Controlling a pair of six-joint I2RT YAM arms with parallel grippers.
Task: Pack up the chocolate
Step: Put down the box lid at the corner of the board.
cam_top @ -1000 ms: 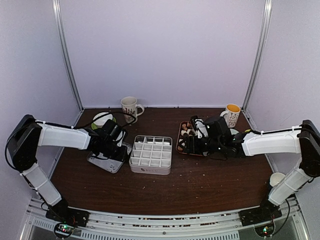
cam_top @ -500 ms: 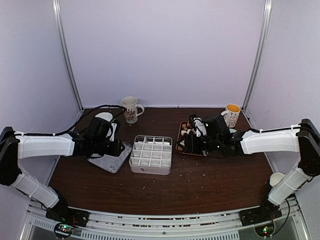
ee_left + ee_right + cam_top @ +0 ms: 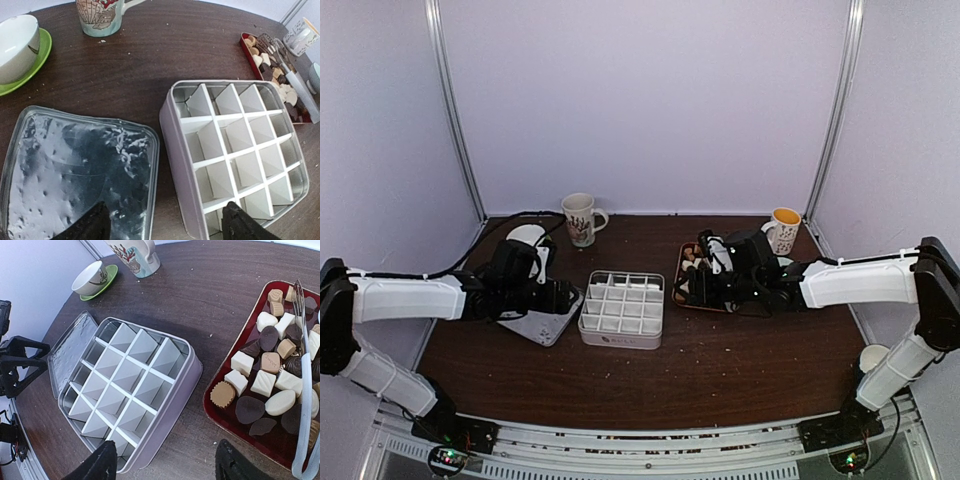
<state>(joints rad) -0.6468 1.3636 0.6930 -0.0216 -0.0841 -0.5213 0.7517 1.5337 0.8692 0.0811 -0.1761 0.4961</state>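
The chocolate (image 3: 242, 362), a mix of dark, tan and white pieces, lies in a red tray (image 3: 225, 419) at the right, with white tongs (image 3: 305, 390) resting on it. A lilac tin box (image 3: 170, 410) with a white divider grid stands uncovered, its cells bare. Its lid (image 3: 75, 170) lies flat on the table to the left. My left gripper (image 3: 167, 225) is open over the gap between the lid and the box (image 3: 175, 145). My right gripper (image 3: 167, 462) is open above the table between box and tray, with nothing between its fingers.
A patterned mug (image 3: 580, 217) and a white cup on a green saucer (image 3: 525, 238) stand at the back left. A mug with a yellow inside (image 3: 783, 228) is behind the tray (image 3: 680, 262). A white cup (image 3: 873, 357) sits near the right arm's base. Crumbs dot the table.
My left gripper has opened; a second ago it was nearly shut at the lid. The left arm rose a little and stretched out along the table. The right arm has barely moved.
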